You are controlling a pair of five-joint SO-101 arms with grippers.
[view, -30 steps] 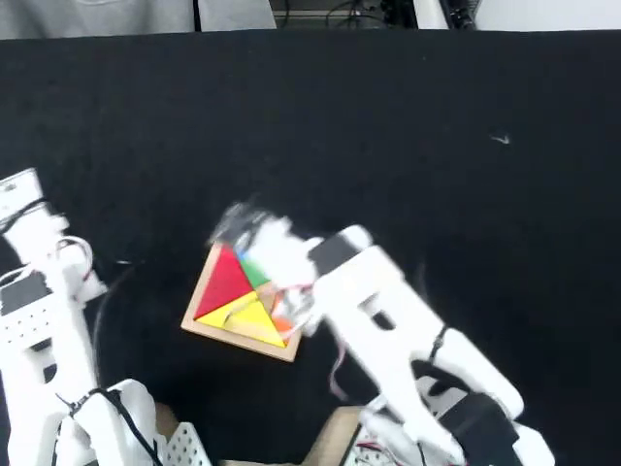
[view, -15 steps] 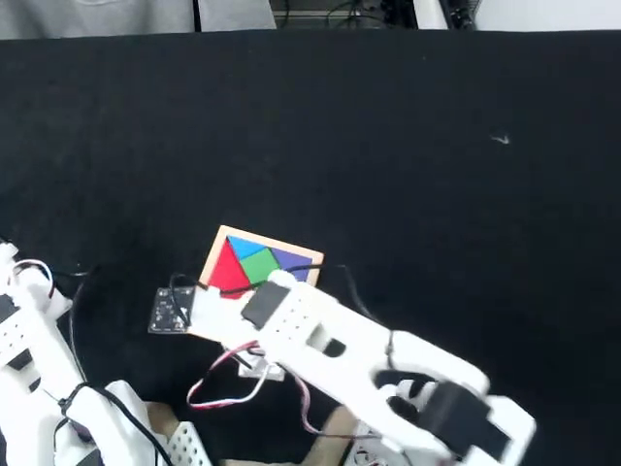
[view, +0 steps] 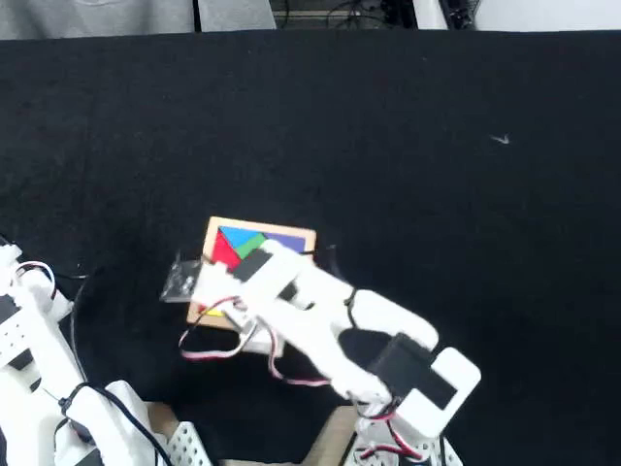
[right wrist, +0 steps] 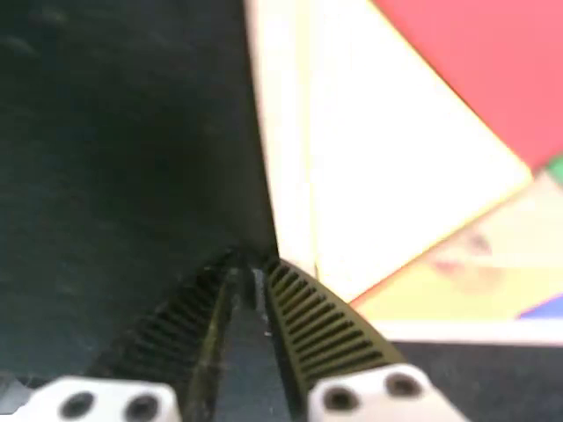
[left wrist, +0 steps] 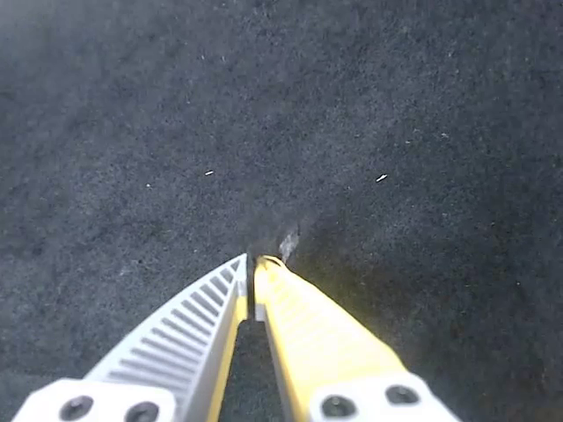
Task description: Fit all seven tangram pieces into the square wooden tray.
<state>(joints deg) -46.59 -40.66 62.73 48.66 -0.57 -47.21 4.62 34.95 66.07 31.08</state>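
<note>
Wooden tray (view: 291, 230), tangram pieces (view: 239, 240) inside

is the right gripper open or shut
Shut. The right gripper is closed tip to tip with nothing between, at the rim of the wooden tray.

Black cloth (view: 466, 194) covers the table, cables (view: 330, 12) behind it.

A robotics lab bench

My right arm (view: 330, 320) and left arm (view: 39, 359) stand at the near edge of a table (view: 437, 146) draped in black cloth. Servo leads (view: 223, 347) hang loose, and cables (view: 330, 12) bunch behind the far edge.
</note>
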